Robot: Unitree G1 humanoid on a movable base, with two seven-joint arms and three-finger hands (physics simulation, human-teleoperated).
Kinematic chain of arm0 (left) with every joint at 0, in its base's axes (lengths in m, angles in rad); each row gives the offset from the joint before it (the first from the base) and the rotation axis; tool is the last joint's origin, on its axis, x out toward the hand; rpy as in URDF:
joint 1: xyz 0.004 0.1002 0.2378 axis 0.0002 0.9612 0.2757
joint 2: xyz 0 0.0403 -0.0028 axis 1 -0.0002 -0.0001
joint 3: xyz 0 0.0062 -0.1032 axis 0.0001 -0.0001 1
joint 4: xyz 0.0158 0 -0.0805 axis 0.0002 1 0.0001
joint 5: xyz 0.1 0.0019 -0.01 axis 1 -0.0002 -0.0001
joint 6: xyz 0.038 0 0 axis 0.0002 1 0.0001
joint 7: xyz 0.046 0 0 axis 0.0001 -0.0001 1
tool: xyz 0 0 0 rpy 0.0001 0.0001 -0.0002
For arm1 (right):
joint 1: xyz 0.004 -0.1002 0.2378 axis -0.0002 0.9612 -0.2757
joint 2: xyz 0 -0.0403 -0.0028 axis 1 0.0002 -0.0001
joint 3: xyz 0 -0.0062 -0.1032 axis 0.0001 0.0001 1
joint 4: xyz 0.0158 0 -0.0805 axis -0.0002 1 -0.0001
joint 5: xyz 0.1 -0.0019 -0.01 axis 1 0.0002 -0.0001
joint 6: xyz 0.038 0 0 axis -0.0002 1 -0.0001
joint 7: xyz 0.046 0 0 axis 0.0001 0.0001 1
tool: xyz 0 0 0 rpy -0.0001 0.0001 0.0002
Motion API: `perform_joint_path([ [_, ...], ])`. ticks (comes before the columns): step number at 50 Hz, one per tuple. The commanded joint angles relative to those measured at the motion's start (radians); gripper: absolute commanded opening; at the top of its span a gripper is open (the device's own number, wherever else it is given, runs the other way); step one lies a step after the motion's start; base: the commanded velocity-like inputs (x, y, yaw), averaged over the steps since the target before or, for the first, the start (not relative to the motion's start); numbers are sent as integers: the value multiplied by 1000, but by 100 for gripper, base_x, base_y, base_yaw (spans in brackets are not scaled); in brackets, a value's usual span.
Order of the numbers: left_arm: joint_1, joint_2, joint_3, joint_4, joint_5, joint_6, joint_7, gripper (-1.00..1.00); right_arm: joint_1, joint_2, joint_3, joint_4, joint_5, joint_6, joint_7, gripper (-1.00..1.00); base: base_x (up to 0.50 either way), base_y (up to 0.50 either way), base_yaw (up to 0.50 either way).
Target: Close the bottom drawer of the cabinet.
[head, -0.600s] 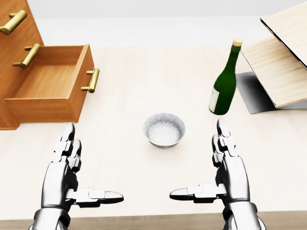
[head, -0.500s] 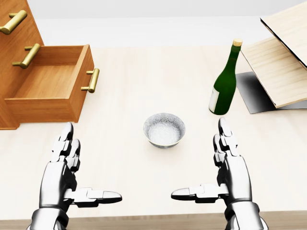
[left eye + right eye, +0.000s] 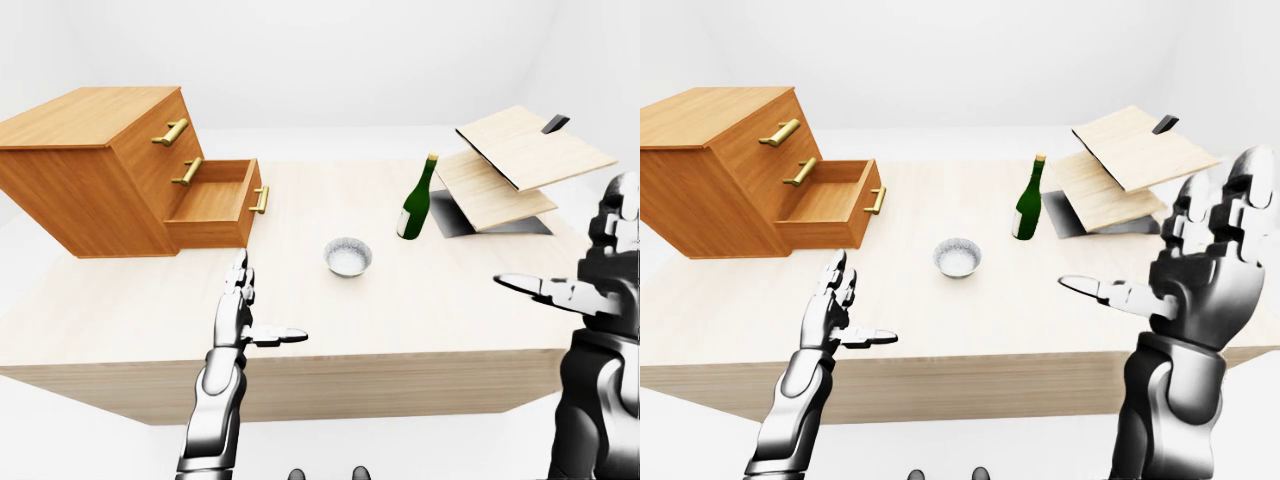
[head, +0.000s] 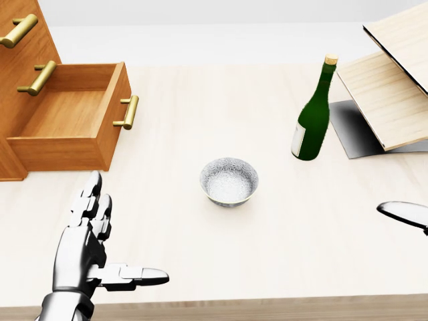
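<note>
Nearest, at the lower left of the head view, the left hand [image 4: 87, 251]: fingers straight, thumb spread sideways, holding nothing, hovering low over the table [image 4: 174, 221]. In the right-eye view, at the right, the right hand [image 3: 1200, 265] raised high and very close to the camera, also spread wide and empty; in the head view only a thumb tip at the right edge.

Further up, in the middle of the head view, a small bowl [image 4: 229, 181]; to its upper right a green bottle [image 4: 313, 115], upright, with some leaning wooden boards [image 4: 394, 87] just beside it.

At the upper left of the head view, the cabinet [image 3: 95, 170] with the bottom drawer [image 4: 70, 117] pulled far out, apparently empty, its brass handle [image 4: 127, 112] on the side facing the bowl.

Probably best done with the left hand, being much closer: to be carried up past the drawer's front panel, then a flat palm or the fingertips placed on the panel near the handle, and a push straight to the left of the frame, along the drawer's own line. No grasp needed. A push off centre perhaps enough to skew the drawer in its slot.

Cabinet top and left side cut off in the head view. Drawer rails not visible. Dark sheet under the boards hard to identify.
</note>
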Motion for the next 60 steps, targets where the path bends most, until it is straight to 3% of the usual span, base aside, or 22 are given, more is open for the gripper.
perform_joint_path([
  [1,4,0,1,-13,-2,7,-4,100,-30,-116,-328,-268,276,0,-109,100,0,0,0],
  [6,11,-3,-7,-26,1,14,-4,100,-17,-155,-382,-271,358,0,-163,100,0,0,0],
  [18,20,-6,-19,-53,4,31,-7,100,-7,-171,-370,-284,382,0,-189,100,0,0,0],
  [36,8,-3,-10,-19,2,14,-6,100,-11,-155,-341,-287,350,0,-171,100,18,0,0],
  [42,8,-3,-9,-35,0,29,-6,100,-18,-163,-347,-296,357,0,-174,100,25,0,0],
  [57,6,-4,-9,-16,2,14,-6,100,-14,-156,-337,-292,350,0,-165,100,25,0,0],
  [60,10,-4,-11,-28,3,22,-5,100,-11,-153,-338,-291,347,0,-162,100,25,0,0],
])
